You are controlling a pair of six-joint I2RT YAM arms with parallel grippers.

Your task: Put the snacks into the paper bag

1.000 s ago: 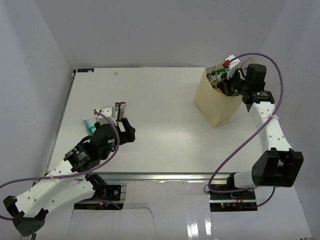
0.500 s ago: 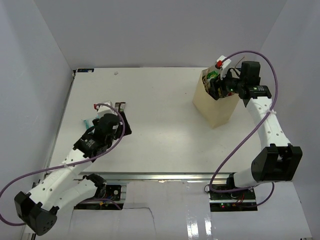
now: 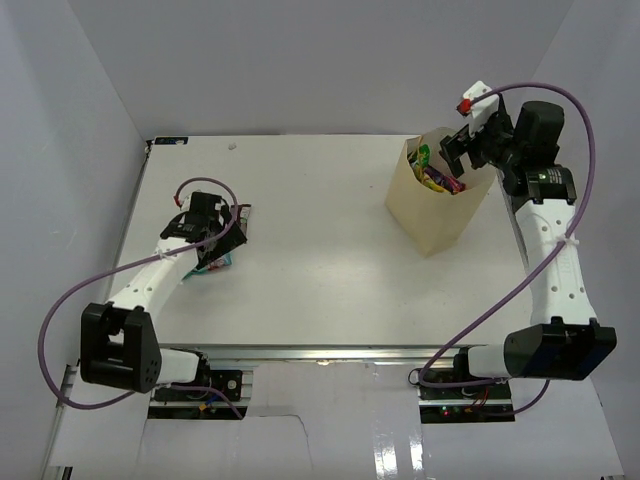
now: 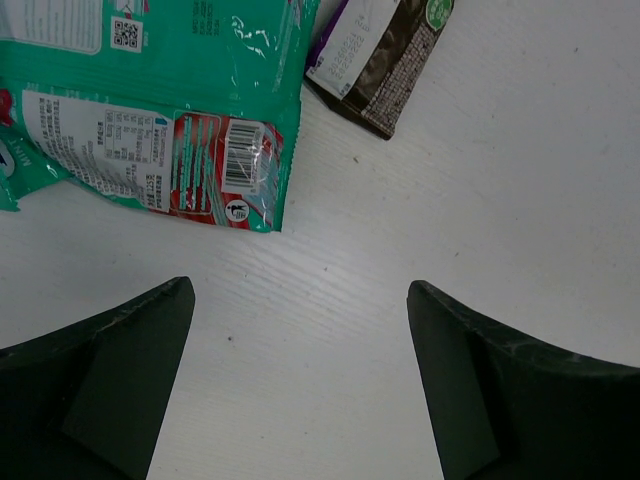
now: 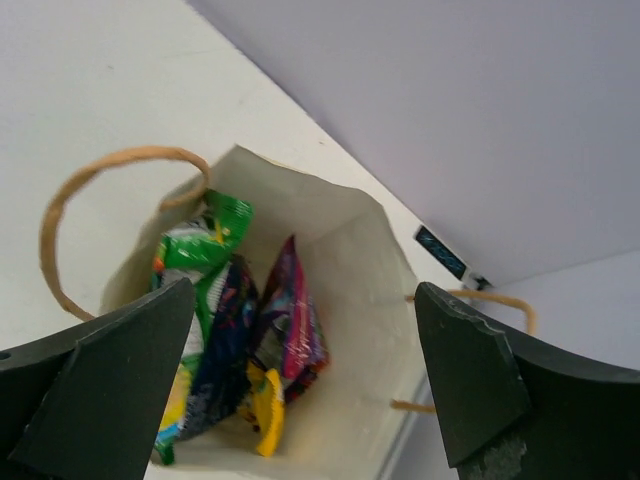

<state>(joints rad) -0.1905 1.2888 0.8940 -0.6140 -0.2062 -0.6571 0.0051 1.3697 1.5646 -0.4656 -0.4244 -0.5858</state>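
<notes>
We have both grippers spread wide and holding nothing. The right gripper (image 5: 303, 290) hangs over the mouth of the tan kraft paper bag (image 3: 430, 215) at the far right of the table. Glossy green (image 5: 195, 240), dark blue (image 5: 225, 350), purple-pink (image 5: 295, 320) and yellow (image 5: 265, 410) packets already sit inside. The left gripper (image 4: 298, 288) hovers over bare tabletop just below a flat teal packet (image 4: 150, 120) that lies beside a brown-and-purple packet (image 4: 375, 60). As we judge it, closing here would catch nothing. The slick flat film could slide from the pads, or both packets could come up together. On the right, a finger could snag a twine handle (image 5: 70, 200) and tip the bag. The table (image 4: 480, 200) is matte white, and the plain pale walls (image 3: 300, 60) close in around it.
</notes>
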